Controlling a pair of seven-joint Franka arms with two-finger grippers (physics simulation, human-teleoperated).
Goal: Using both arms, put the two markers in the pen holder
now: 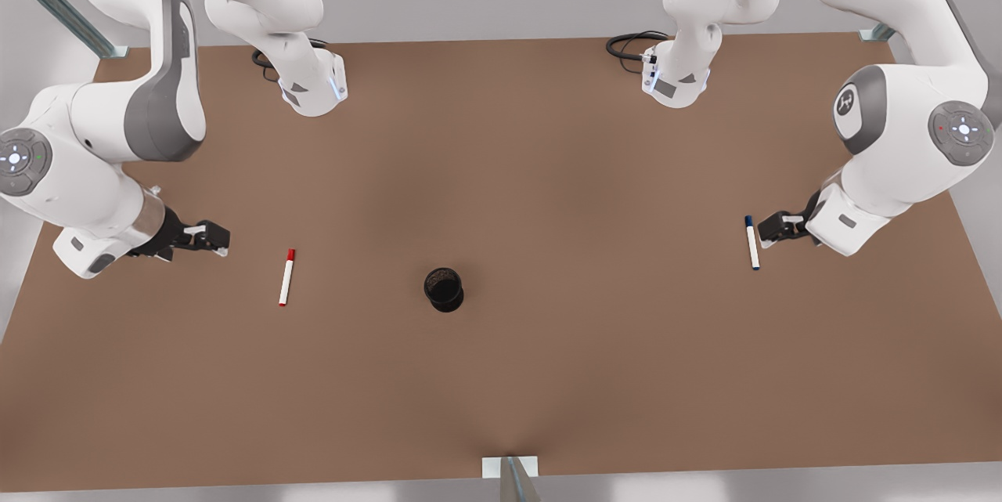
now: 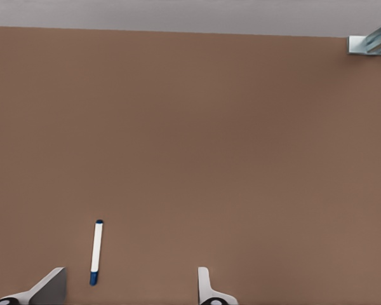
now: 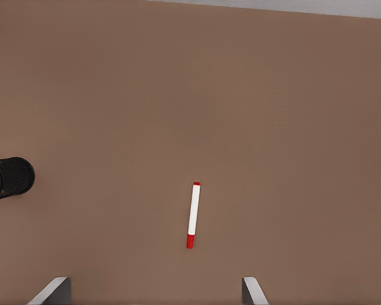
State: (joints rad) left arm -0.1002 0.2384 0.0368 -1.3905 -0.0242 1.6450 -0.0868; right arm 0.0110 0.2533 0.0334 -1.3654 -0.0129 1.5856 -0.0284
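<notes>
Small black cylindrical pen holder (image 1: 444,289) with a dark mesh-like wall, standing upright on the flat brown tabletop (image 1: 501,377), roughly mid-table and apart from both pens; its mouth faces up. Slim white-barrelled marker with red cap and tip (image 1: 286,276), lying flat on the tabletop well to the front view's left of the pen holder, red cap at the end farther from the table's near edge; in the right wrist view the same red marker (image 3: 193,215) lies free on the brown surface with the pen holder (image 3: 9,178) off to one side. Slim white-barrelled marker with dark blue cap and tip (image 1: 752,243), lying flat far to the front view's right of the pen holder, also seen in the left wrist view (image 2: 96,251). Right gripper (image 1: 211,239), black with white fingertips, farther from the pen holder than the red marker, fingers (image 3: 56,289) spread apart, holding nothing. Left gripper (image 1: 769,234), just beside the blue marker on the side away from the pen holder, fingers (image 2: 204,286) likewise parted, empty.
</notes>
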